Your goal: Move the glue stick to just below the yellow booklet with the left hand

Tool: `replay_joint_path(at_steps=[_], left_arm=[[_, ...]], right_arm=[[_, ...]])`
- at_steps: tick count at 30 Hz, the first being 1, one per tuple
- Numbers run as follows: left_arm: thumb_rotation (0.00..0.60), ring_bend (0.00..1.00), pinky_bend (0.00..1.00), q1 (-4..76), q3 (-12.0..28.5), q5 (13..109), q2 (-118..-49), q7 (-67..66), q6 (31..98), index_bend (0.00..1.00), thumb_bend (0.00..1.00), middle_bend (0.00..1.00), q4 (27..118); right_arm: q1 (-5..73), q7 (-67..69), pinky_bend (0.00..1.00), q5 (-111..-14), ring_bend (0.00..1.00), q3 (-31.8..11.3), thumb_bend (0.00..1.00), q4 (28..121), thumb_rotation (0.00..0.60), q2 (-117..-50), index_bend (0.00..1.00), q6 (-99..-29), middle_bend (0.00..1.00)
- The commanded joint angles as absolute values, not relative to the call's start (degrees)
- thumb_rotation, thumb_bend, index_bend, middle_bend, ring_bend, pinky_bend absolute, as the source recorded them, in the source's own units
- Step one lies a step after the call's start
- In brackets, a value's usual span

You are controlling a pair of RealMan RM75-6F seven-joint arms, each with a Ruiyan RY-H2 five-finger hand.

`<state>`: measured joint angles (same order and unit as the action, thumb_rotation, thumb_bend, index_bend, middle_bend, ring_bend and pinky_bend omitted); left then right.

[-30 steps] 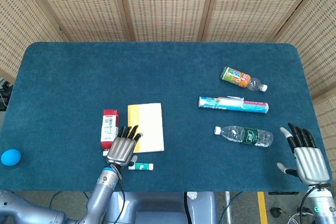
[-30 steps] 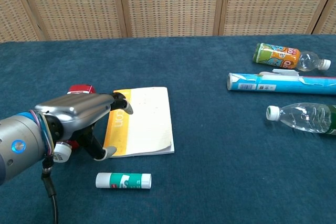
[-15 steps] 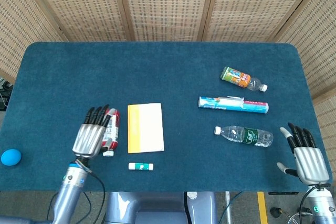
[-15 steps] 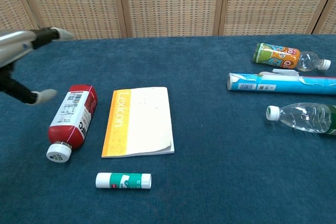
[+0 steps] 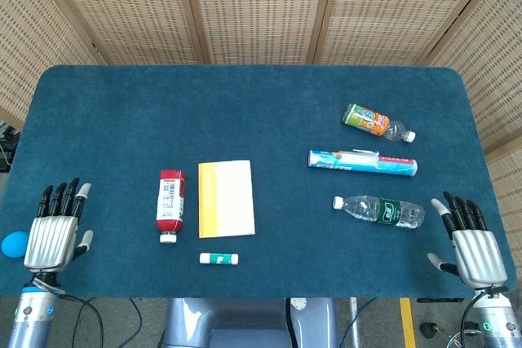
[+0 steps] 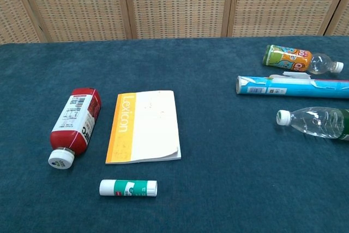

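The glue stick, white with a green band, lies on its side just below the yellow booklet, a small gap between them. My left hand is far off at the table's front left corner, open with fingers spread and holding nothing. My right hand is open at the front right corner. Neither hand shows in the chest view.
A red bottle lies left of the booklet. A blue ball sits beside my left hand. At the right lie a clear water bottle, a blue tube and an orange drink bottle.
My left hand has pulled away from the booklet to the front left corner and left the chest view. The glue stick has stayed in place. The right hand is unmoved.
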<state>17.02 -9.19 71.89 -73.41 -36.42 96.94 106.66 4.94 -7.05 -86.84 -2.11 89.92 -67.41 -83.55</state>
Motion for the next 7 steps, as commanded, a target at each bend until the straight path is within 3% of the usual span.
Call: replay_joint_path(at_steps=[1, 7], left_arm=[[0.600, 0.00, 0.00, 14.89, -9.65, 73.06, -73.57, -35.33, 97.80, 0.00, 0.33, 0.00, 104.26], [0.600, 0.00, 0.00, 13.59, -9.14, 73.99, -72.91, -34.89, 96.21, 0.00, 0.34, 0.00, 102.77]], right_arm=[[4.92, -7.43, 0.00, -87.01, 0.00, -2.11, 0.00, 89.86, 0.600, -67.66, 0.10, -83.67, 0.00], [4.85, -8.08, 0.00, -87.34, 0.00, -1.97, 0.00, 89.89, 0.600, -67.94, 0.10, -83.89, 0.00]])
